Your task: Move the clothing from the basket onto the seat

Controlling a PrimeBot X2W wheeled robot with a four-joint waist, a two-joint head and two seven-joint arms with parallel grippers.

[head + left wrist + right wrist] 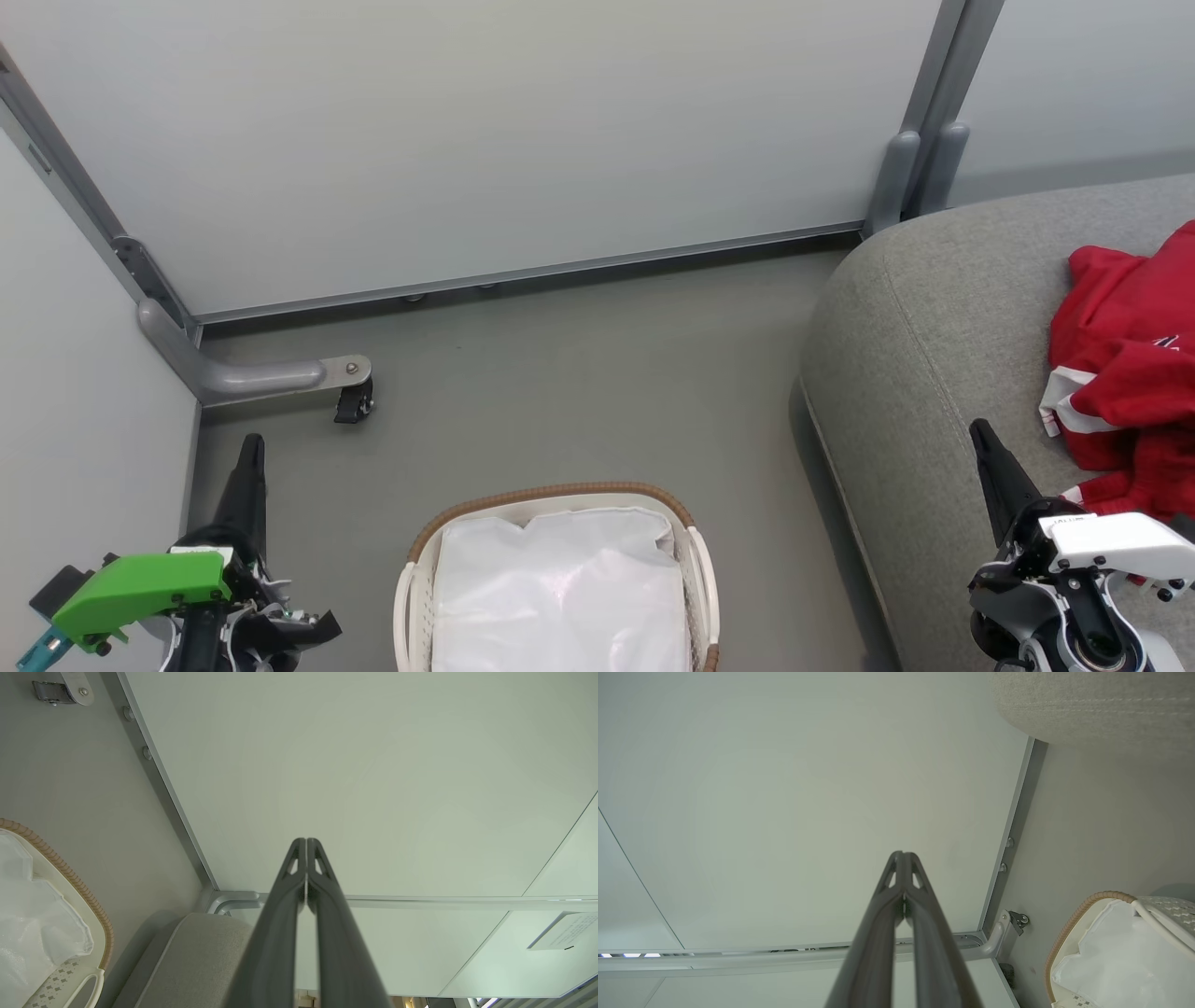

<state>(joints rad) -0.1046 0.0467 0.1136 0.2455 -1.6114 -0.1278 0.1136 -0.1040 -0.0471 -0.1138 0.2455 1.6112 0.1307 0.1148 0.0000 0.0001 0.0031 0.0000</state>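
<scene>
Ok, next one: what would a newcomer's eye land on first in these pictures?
The bright red clothing heaped on the grey seat at the head view's right edge jumps out first. Then comes the basket at bottom centre, which shows a white liner bag and no red. The left end effector and right end effector sit at the lower corners, both shut and holding nothing.

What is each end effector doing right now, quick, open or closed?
Left end effector: closed, holding nothing.
Right end effector: closed, holding nothing.
</scene>
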